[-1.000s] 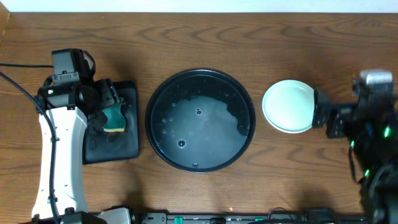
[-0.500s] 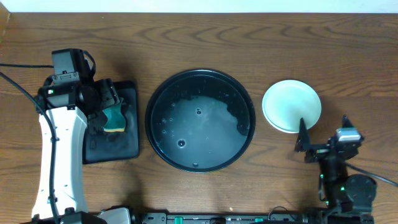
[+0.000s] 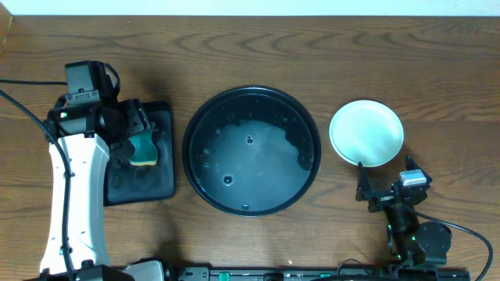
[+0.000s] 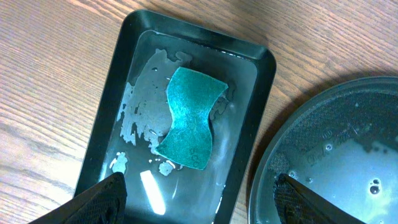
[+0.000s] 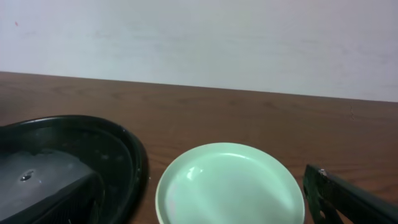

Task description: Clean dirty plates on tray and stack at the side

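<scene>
Overhead: mint plate sits just beside the tray.

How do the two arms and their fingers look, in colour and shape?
The left arm has a long white shell, black joints and a black cable. The right arm is black with a small silver part and a green light. The left fingers and right fingers are black.

Round black tray: shallow, raised rim, lying flat mid-view, its floor wet with a cloudy film and scattered droplets. Pale mint plate: small, round, plain, right way up, just right of the tray and clear of its rim, face bare. Only this one plate shows; cannot tell whether others lie beneath it.
</scene>
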Controlling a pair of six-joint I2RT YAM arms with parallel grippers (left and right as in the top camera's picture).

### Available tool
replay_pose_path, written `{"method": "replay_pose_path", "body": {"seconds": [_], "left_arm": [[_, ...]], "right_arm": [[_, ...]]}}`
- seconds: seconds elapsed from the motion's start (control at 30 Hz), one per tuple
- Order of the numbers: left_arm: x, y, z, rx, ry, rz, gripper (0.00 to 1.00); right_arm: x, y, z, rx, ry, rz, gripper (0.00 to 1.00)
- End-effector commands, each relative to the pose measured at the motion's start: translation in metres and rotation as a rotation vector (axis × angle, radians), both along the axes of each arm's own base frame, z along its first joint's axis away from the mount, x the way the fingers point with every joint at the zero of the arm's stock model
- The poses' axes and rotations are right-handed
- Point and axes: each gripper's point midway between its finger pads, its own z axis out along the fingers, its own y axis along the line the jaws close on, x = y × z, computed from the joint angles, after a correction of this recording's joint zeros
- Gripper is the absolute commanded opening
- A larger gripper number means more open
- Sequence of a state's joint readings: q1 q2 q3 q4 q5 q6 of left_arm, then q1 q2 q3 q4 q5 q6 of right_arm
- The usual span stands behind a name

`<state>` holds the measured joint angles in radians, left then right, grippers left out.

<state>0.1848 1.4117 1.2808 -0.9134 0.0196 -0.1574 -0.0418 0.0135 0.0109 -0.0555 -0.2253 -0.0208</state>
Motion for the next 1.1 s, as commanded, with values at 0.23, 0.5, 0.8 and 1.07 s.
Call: {"method": "replay_pose_path", "body": {"seconds": [0.23,0.5,0.8,1.07], "left_arm": [[0.002,0.001,0.003,0.003,-0.008,0.005,0.77],[0.002,0.001,0.003,0.003,-0.007,0.005,0.76],[0.002,0.001,0.004,0.004,-0.010,0.005,0.76],[-0.011,-0.003,0.031,0.054,-0.135,-0.009,0.77]], "right_arm": [[0.000,0.001,-0.001,0.021,0.000,0.009,0.99],[0.000,0.001,-0.001,0.021,0.001,0.009,0.99],[0.000,0.001,-0.001,0.021,0.001,0.009,0.99],[0.000,0.001,-0.001,0.021,0.001,0.008,0.99]]}}
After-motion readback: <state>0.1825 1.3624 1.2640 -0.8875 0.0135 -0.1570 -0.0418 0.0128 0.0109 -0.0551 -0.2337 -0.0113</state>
